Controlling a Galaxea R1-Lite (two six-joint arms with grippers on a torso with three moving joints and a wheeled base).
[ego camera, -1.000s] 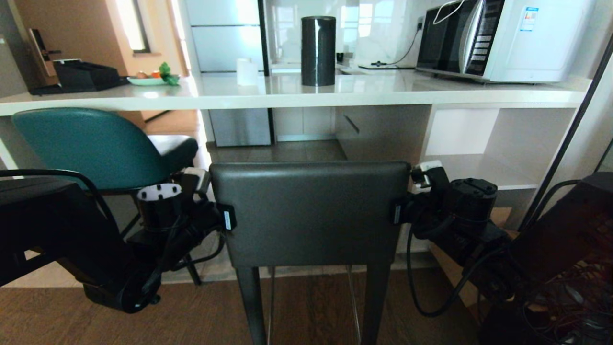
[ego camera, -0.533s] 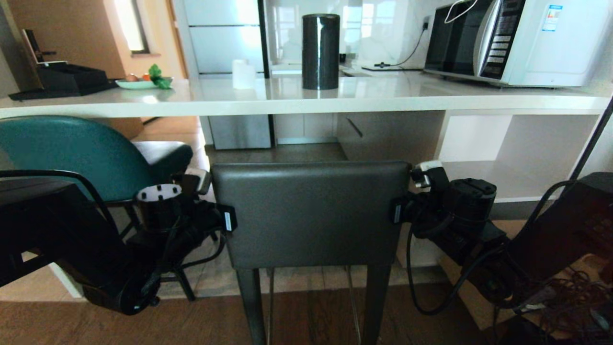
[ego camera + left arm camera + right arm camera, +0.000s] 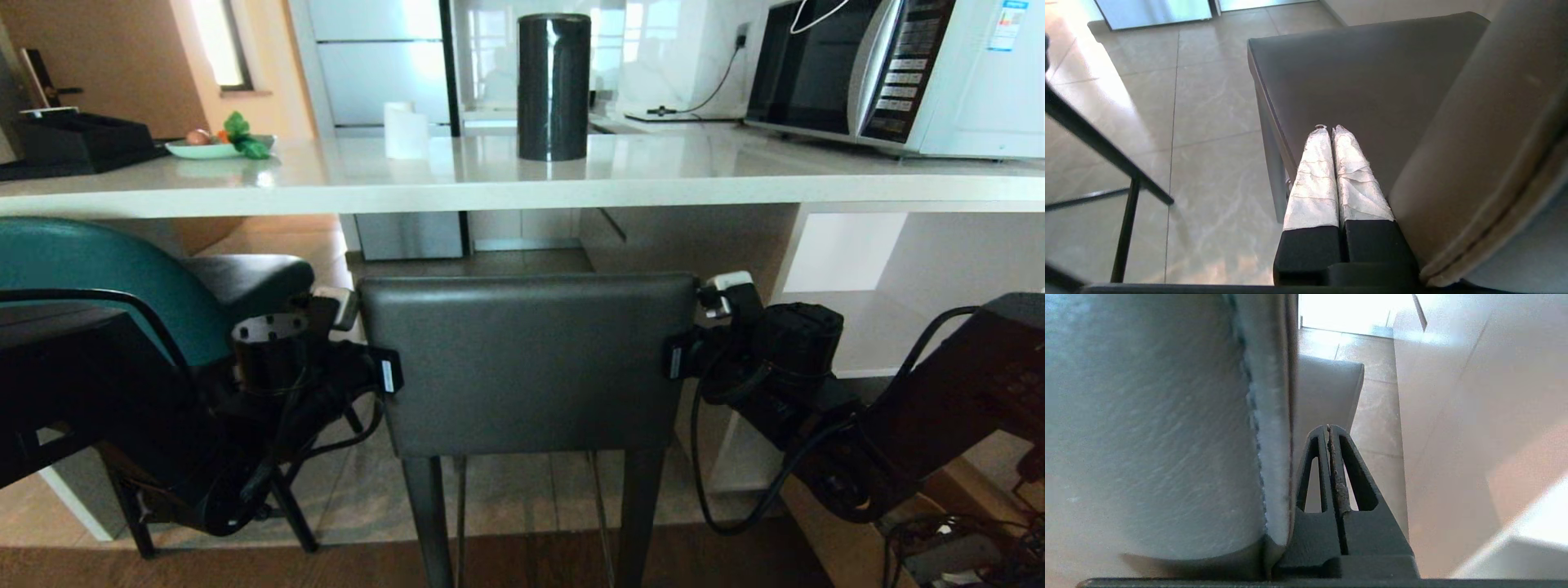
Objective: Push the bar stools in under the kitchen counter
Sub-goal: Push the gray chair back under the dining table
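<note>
Two clenched claws, left claw point(image 3: 1329, 130) and right claw point(image 3: 1328, 428), flank the grey stool's backrest point(image 3: 531, 359), holding nothing

closed fingers point(image 3: 1331, 171), grey stool seat point(image 3: 1363, 81)

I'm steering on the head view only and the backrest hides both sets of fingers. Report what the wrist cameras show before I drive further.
Observer: The left gripper is shut, empty, lying alongside the edge of the dark grey stool's backrest.
Operator: Give me the right side.
Observer: The right gripper is shut too, flat beside the backrest's other edge.
Operator: Tell me what lies ahead of the right fingers.
Observer: The seat, then tiled floor.
</note>
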